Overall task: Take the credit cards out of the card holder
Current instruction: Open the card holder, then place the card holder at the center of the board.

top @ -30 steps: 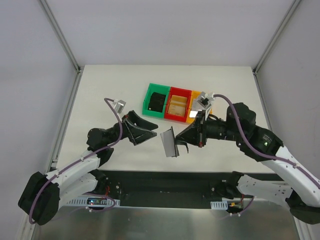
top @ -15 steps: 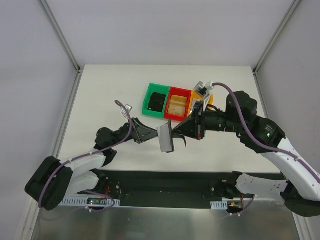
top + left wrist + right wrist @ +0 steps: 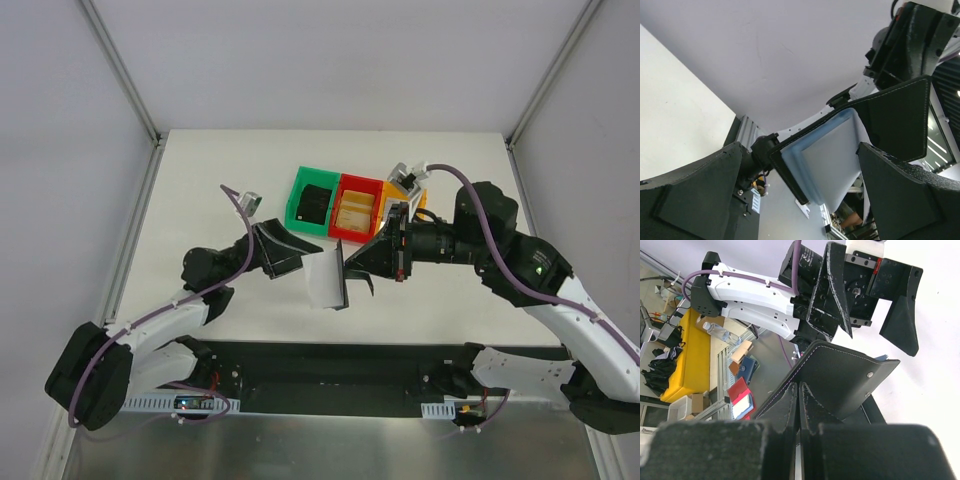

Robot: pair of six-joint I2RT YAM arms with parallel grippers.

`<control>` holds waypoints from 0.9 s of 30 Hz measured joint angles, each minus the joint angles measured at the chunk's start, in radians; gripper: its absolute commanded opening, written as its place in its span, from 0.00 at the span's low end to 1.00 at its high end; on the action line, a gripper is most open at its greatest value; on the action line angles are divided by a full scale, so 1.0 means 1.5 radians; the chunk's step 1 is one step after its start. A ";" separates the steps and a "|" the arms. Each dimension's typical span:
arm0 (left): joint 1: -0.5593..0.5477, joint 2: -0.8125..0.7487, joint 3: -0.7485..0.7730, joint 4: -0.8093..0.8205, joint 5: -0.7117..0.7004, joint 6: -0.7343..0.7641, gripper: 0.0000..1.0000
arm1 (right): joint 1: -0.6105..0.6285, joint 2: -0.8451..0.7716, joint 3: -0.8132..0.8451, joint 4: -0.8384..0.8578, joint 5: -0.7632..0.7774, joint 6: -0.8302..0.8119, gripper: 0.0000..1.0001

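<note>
Partly, the left gripper [image 3: 800, 150] blocks the card holder [image 3: 895, 117] and its cards [image 3: 832, 160].

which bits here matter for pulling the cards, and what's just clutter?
Job:
- card holder
- pale cards sticking out of it
- right gripper, shut on the holder
- left gripper, fingers open by the cards

Lying about:
- green bin, black item inside
- red bin, tan item inside
- yellow bin
</note>
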 measured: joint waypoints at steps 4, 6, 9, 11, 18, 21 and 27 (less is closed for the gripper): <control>0.000 -0.008 0.021 0.001 0.012 -0.006 0.99 | 0.000 0.000 -0.001 0.006 -0.009 0.004 0.00; -0.001 -0.008 0.032 0.001 0.021 -0.008 0.99 | 0.000 -0.001 -0.001 0.011 -0.013 0.008 0.00; -0.009 -0.001 0.055 0.002 0.035 -0.008 0.99 | 0.000 -0.003 -0.004 0.025 -0.022 0.014 0.00; -0.028 0.013 0.075 0.004 0.044 -0.009 0.97 | 0.000 -0.005 -0.009 0.031 -0.026 0.018 0.00; -0.075 0.063 0.124 0.004 0.090 -0.005 0.65 | 0.000 -0.006 -0.020 0.042 -0.033 0.030 0.00; -0.076 0.066 0.125 0.003 0.099 -0.004 0.51 | 0.000 -0.008 -0.022 0.045 -0.034 0.030 0.00; -0.078 0.065 0.125 0.004 0.110 -0.003 0.36 | -0.002 -0.021 -0.024 0.045 -0.034 0.030 0.00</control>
